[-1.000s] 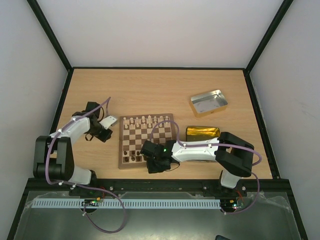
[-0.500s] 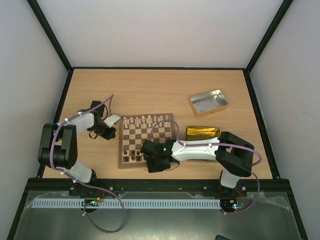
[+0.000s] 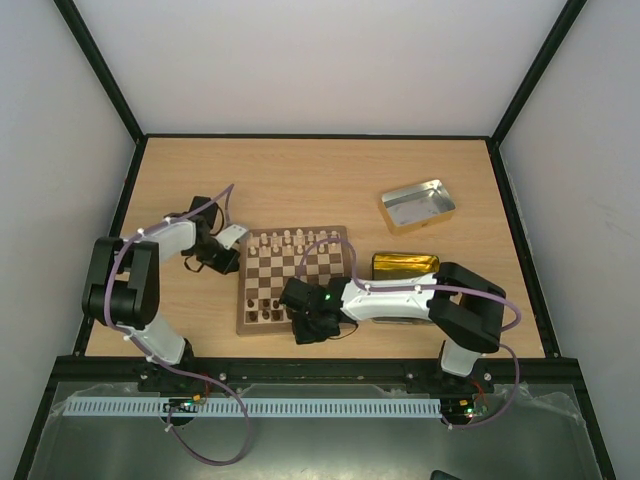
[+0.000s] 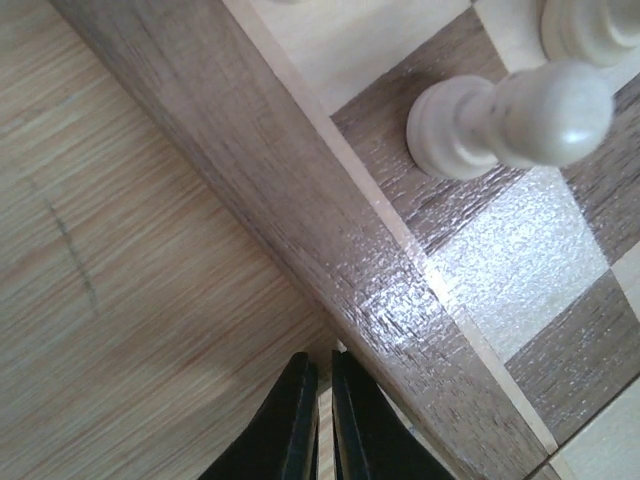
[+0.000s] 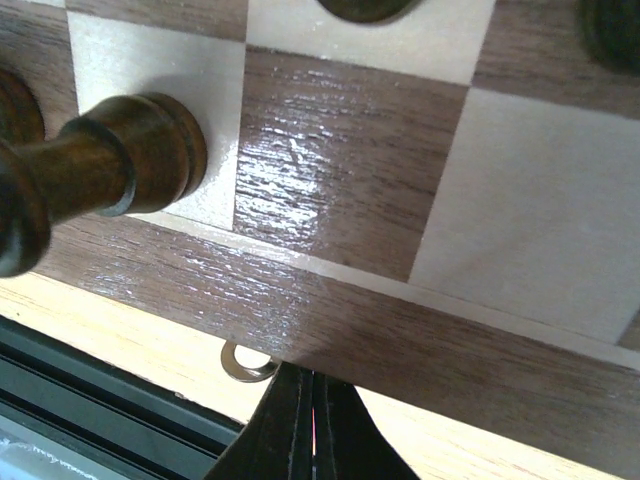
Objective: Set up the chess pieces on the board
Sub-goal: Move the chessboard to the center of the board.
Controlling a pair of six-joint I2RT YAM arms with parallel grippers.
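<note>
Left gripper [image 4: 320,372] first: its fingers are pressed together with nothing between them, tips low over the bare table [image 4: 120,300], just outside the board [image 4: 300,200] and its brown border. From those tips the nearest pale piece [image 4: 500,120] lies up and to the right in the wrist view, apparently standing upright on a dark square, right beside the border.

Over to the right gripper [image 5: 312,388]: also clamped closed and empty, parked at the lower rim of the board. A dark piece [image 5: 110,170] stands at the upper left of that wrist view, base on a cream square next to the border, stem leaning toward the lens. A small metal ring [image 5: 245,365] lies on the table just below the rim.

From above, the pale row [image 3: 290,239] lines the board's upper edge, nearer the left arm; the dark men [image 3: 265,308] cluster at its lower left, nearer the right arm, and that side looks unfinished.

Containers: the silver tin [image 3: 418,205] sits at right, well away from the board, and looks empty. The gold tin [image 3: 405,266] is just right of the board, partly under the right arm; its contents can't be made out.
</note>
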